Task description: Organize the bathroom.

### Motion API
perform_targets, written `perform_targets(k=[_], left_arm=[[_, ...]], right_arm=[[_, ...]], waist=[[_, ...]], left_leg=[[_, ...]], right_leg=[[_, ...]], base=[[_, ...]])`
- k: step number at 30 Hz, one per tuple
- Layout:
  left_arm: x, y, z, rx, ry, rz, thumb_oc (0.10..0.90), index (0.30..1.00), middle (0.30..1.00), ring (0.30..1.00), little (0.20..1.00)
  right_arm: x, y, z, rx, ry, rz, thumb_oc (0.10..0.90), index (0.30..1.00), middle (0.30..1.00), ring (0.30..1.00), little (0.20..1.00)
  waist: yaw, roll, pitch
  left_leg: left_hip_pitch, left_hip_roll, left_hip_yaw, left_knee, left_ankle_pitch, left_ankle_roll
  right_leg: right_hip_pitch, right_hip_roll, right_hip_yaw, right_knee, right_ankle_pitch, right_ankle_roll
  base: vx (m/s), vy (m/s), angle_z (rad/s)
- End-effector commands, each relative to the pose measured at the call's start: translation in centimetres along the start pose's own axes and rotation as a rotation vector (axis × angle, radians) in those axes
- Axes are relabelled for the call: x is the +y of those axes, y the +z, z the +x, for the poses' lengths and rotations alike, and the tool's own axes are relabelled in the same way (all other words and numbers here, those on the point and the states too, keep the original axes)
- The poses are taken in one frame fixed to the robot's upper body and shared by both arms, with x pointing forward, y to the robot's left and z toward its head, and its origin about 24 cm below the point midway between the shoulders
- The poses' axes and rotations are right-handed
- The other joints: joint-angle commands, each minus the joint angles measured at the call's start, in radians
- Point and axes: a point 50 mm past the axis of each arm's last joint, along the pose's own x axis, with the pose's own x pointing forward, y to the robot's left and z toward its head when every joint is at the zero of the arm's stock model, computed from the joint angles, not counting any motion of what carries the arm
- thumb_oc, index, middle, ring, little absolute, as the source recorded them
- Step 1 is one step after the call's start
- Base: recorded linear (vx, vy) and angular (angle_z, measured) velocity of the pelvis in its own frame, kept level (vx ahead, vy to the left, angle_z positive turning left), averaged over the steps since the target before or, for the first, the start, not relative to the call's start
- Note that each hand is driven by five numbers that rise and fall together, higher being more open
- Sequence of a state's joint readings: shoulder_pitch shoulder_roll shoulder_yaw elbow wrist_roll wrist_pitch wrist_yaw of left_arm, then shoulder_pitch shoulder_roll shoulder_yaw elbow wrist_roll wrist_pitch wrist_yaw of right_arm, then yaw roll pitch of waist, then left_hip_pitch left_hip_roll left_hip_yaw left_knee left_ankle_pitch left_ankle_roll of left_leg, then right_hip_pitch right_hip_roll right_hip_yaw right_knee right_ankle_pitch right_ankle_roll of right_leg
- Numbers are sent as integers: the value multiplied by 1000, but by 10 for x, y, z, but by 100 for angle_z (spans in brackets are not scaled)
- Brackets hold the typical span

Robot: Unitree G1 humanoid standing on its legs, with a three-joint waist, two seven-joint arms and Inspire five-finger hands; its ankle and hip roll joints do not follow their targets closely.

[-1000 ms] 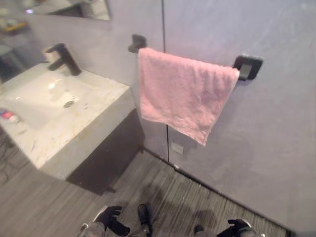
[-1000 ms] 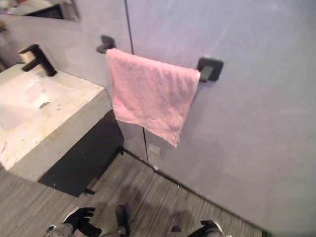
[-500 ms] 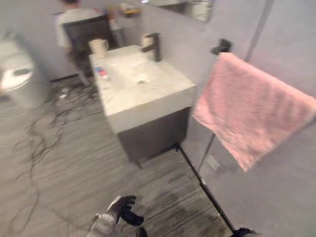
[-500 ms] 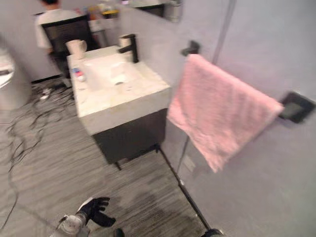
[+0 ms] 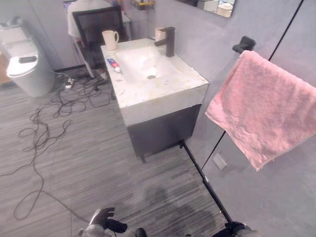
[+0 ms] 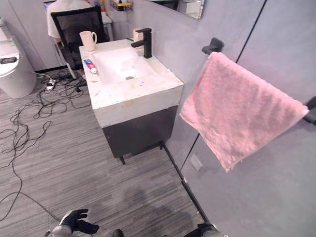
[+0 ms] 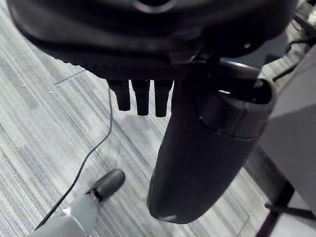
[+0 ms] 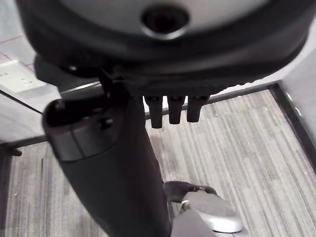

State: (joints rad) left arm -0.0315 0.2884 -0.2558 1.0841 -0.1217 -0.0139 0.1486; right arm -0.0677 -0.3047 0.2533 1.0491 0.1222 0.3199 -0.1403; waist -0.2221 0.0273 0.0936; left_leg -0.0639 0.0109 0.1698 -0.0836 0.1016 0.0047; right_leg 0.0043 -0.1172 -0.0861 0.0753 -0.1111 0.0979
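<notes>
Both the left robot hand [image 5: 101, 222] and the right robot hand [image 6: 206, 229] are held low with relaxed fingers, nothing gripped, while the soft, light towel [image 5: 264, 108], best pinched at its hem, is draped well above them.

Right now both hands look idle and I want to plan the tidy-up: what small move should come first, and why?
Probably a step toward the sink counter. Both the left hand and the right hand hang low over the floor, open and holding nothing, well short of the counter. The tube lying loose beside the basin and the mug at the far corner seem the likeliest things to tidy; the pink towel already hangs on its bar.
</notes>
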Motion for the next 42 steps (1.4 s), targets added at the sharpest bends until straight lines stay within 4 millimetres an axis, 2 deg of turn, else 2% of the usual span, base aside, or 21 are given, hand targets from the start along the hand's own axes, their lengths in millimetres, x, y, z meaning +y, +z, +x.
perform_targets(k=[1, 8, 13, 15, 16, 18, 19, 21, 22, 25, 26, 28, 29, 31, 32, 34, 35, 37, 39, 40, 42], left_arm=[[21, 22, 5, -70, 91, -61, 800, 900, 900, 900, 900], [29, 16, 5, -36, 148, -154, 800, 900, 900, 900, 900], [31, 1, 3, 33, 183, -195, 800, 900, 900, 900, 900], [32, -1, 3, 36, 184, -179, 800, 900, 900, 900, 900], [32, 4, 3, 4, 161, -121, 800, 900, 900, 900, 900], [31, 8, 4, -20, 146, -67, 800, 900, 900, 900, 900], [31, 10, 4, -42, 140, -44, 800, 900, 900, 900, 900], [29, 14, 3, -73, 137, -51, 800, 900, 900, 900, 900], [30, 21, 2, -138, 131, -82, 800, 900, 900, 900, 900], [28, 31, 2, -180, 114, -97, 800, 900, 900, 900, 900], [28, 44, 2, -236, 86, -57, 800, 900, 900, 900, 900], [23, 52, 2, -285, 51, -30, 800, 900, 900, 900, 900], [22, 55, 2, -293, 46, -31, 800, 900, 900, 900, 900], [12, 64, 3, -295, 34, -52, 800, 900, 900, 900, 900], [3, 63, 3, -295, 23, -76, 800, 900, 900, 900, 900], [1, 58, 2, -284, 30, -76, 800, 900, 900, 900, 900], [0, 57, 2, -272, 35, -110, 800, 900, 900, 900, 900], [1, 57, 2, -263, 46, -110, 800, 900, 900, 900, 900], [6, 55, 3, -231, 76, -105, 800, 900, 900, 900, 900], [10, 52, 4, -212, 92, -122, 800, 900, 900, 900, 900], [19, 49, 4, -198, 105, -123, 800, 900, 900, 900, 900]], right_arm=[[-24, -5, 2, 2, -88, -54, 800, 900, 900, 900, 900], [-32, -27, 2, 50, -117, -15, 800, 900, 900, 900, 900], [-36, -23, 3, 5, -106, -61, 800, 900, 900, 900, 900], [-36, -16, 3, -30, -99, -74, 800, 900, 900, 900, 900], [-34, -12, 2, -52, -104, -36, 800, 900, 900, 900, 900], [-32, -9, 2, -71, -108, -10, 800, 900, 900, 900, 900], [-30, -4, 2, -84, -109, 4, 800, 900, 900, 900, 900], [-28, -2, 1, -80, -107, 18, 800, 900, 900, 900, 900], [-27, -3, 1, -63, -113, 18, 800, 900, 900, 900, 900], [-30, -2, 0, -74, -123, -9, 800, 900, 900, 900, 900], [-36, -1, -1, -78, -148, 44, 800, 900, 900, 900, 900], [-42, 4, -1, -70, -192, 101, 800, 900, 900, 900, 900], [-43, 6, -1, -71, -206, 106, 800, 900, 900, 900, 900], [-53, 12, -2, -69, -249, 78, 800, 900, 900, 900, 900], [-59, 13, -2, -88, -272, 96, 800, 900, 900, 900, 900], [-68, 15, -3, -120, -282, 62, 800, 900, 900, 900, 900], [-77, 19, -5, -149, -286, -15, 800, 900, 900, 900, 900], [-81, 22, -6, -173, -290, -39, 800, 900, 900, 900, 900], [-83, 22, -6, -190, -278, -58, 800, 900, 900, 900, 900], [-82, 23, -6, -188, -265, -78, 800, 900, 900, 900, 900], [-75, 24, -5, -185, -245, -84, 800, 900, 900, 900, 900]], waist=[[-10, 3, -27], [-31, -1, -11], [-23, 5, -2], [-27, 6, 3], [-38, 4, 11], [-47, 8, 15], [-49, 12, 19], [-46, 20, 20], [-40, 11, 31], [-25, 12, 41], [-28, 0, 56], [-36, 4, 58], [-38, 6, 60], [-48, 32, 65], [-60, 41, 67], [-71, 52, 69], [-77, 64, 76], [-85, 74, 90], [-84, 74, 96], [-79, 73, 96], [-71, 57, 95]], left_leg=[[-33, 60, -8, 152, -115, -16], [-27, 28, 33, 194, -160, 16], [-24, 7, 65, 217, -192, 45], [7, -2, 69, 193, -196, 39], [20, -11, 77, 171, -167, 35], [32, -23, 58, 168, -178, 31], [16, -24, 70, 185, -168, 39], [-9, -24, 86, 236, -190, 45], [-123, -24, 42, 457, -191, 11], [-248, 1, -23, 576, -131, -28], [-217, 73, -52, 512, -168, -25], [-120, 109, -134, 334, -138, -14], [-114, 115, -156, 314, -127, -18], [-104, 130, -117, 295, -120, -29], [-102, 117, -55, 331, -163, -19], [-95, 92, -26, 346, -179, -9], [-98, 81, 1, 362, -191, -6], [-93, 65, 38, 375, -225, 9], [-83, 43, 60, 370, -250, 20], [-73, 40, 67, 346, -241, 18], [-45, 28, 65, 287, -208, 17]], right_leg=[[-61, 22, 15, 51, 60, 26], [-76, -12, 39, 83, 69, 57], [-99, -60, 56, 151, 69, 93], [-115, -50, 60, 161, 75, 106], [-132, -17, 63, 116, 125, 93], [-123, -6, 44, 109, 115, 87], [-129, 0, 35, 123, 115, 70], [-134, 6, 23, 165, 80, 52], [-117, 19, 33, 171, 60, 18], [-103, 20, 20, 156, 55, -3], [-89, 3, 17, 147, 56, -12], [-107, -4, 47, 128, 71, 2], [-122, -10, 60, 128, 77, 9], [-160, -55, 56, 137, 87, 37], [-166, -96, 57, 136, 99, 50], [-166, -122, 84, 137, 122, 70], [-189, -138, 110, 155, 144, 70], [-206, -166, 137, 167, 178, 64], [-228, -192, 151, 179, 244, 58], [-227, -192, 146, 174, 252, 58], [-212, -161, 133, 132, 252, 73]], base=[[151, 75, -34], [150, 133, -17], [181, 176, -23], [178, 76, -39], [171, 42, -17], [104, 0, 32], [44, -34, 89], [54, -57, 94], [60, -59, 61], [35, 106, 79], [139, 351, 33], [180, 449, 12], [227, 570, 23], [341, 658, 19], [342, 518, 14], [391, 596, 4], [384, 634, -18], [275, 497, -48], [293, 403, -43], [250, 255, -35], [246, 173, -43]])
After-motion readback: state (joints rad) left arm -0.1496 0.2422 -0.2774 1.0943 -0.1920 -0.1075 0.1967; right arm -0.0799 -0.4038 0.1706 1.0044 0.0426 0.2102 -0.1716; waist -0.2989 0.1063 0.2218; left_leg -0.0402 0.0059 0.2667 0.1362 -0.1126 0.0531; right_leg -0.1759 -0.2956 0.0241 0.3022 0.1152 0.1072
